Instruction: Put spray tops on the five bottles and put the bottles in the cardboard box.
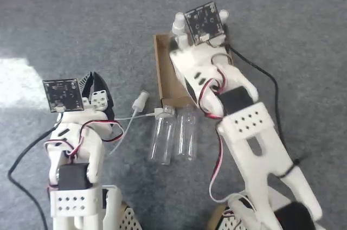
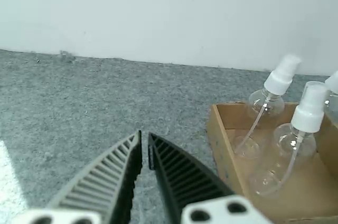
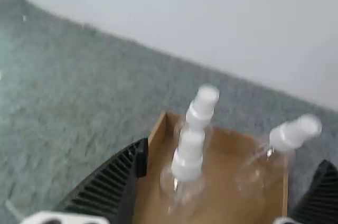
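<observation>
Two clear bottles without tops lie side by side on the grey carpet (image 1: 162, 135) (image 1: 187, 131). Two loose spray tops with thin tubes lie by their necks, one (image 1: 141, 100) farther left, one (image 1: 160, 113) touching the left bottle's neck. The cardboard box (image 1: 162, 72) holds three upright bottles with tops (image 3: 187, 155) (image 3: 203, 102) (image 3: 293, 131). My right gripper (image 3: 232, 163) hangs open above the box, its jaws wide on either side of these bottles. My left gripper (image 2: 145, 147) is shut on nothing, above bare carpet left of the box (image 2: 222, 129).
A white wall runs along the far edge of the carpet. The right arm's body (image 1: 238, 116) covers most of the box and the carpet right of the lying bottles. A bright light patch (image 1: 16, 83) lies at the left.
</observation>
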